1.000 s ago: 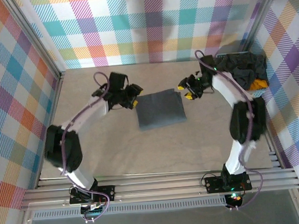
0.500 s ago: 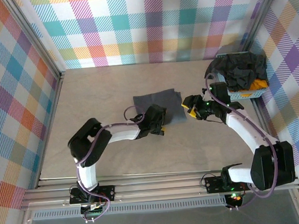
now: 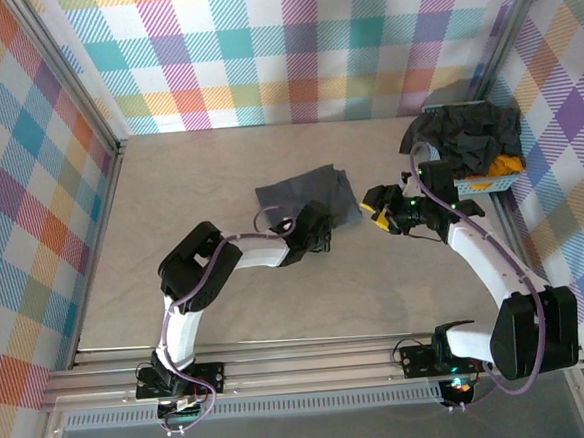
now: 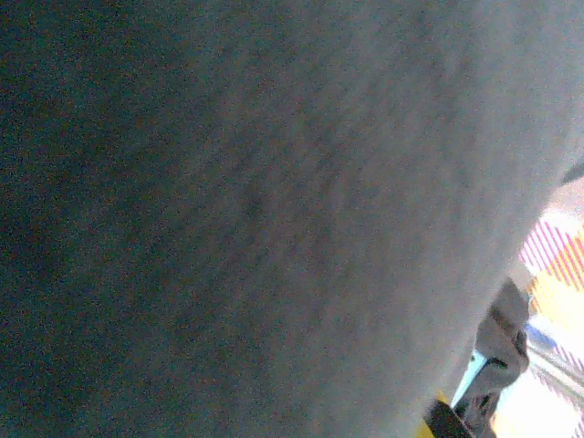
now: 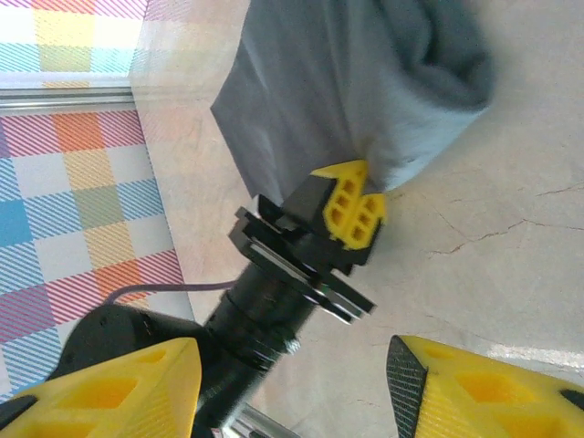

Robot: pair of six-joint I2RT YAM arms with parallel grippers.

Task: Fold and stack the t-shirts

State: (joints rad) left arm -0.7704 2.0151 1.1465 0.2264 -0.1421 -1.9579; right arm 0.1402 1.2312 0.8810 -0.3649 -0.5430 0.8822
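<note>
A folded dark grey t-shirt (image 3: pixel 305 193) lies mid-table, its near right corner bunched up. My left gripper (image 3: pixel 321 225) sits at the middle of the shirt's near edge. From the right wrist its yellow fingers (image 5: pixel 351 208) are pressed together on the t-shirt's (image 5: pixel 365 82) edge. The left wrist view is covered by grey cloth (image 4: pixel 274 201). My right gripper (image 3: pixel 374 205) hovers just right of the shirt, open, with nothing between its fingertips (image 5: pixel 292 401). More dark t-shirts (image 3: pixel 471 131) and an orange-yellow one (image 3: pixel 504 167) are piled in the basket.
The light blue basket (image 3: pixel 485 183) stands at the far right corner against the plaid wall. An aluminium rail (image 3: pixel 312 363) runs along the near edge. Bare tabletop (image 3: pixel 189 186) lies left of the shirt and in front of it.
The left gripper opened wide, then shut on the middle of the shirt's near edge, which has lifted and bunched. Both arms came from the shirt's far side; the right gripper is now barely moving.
</note>
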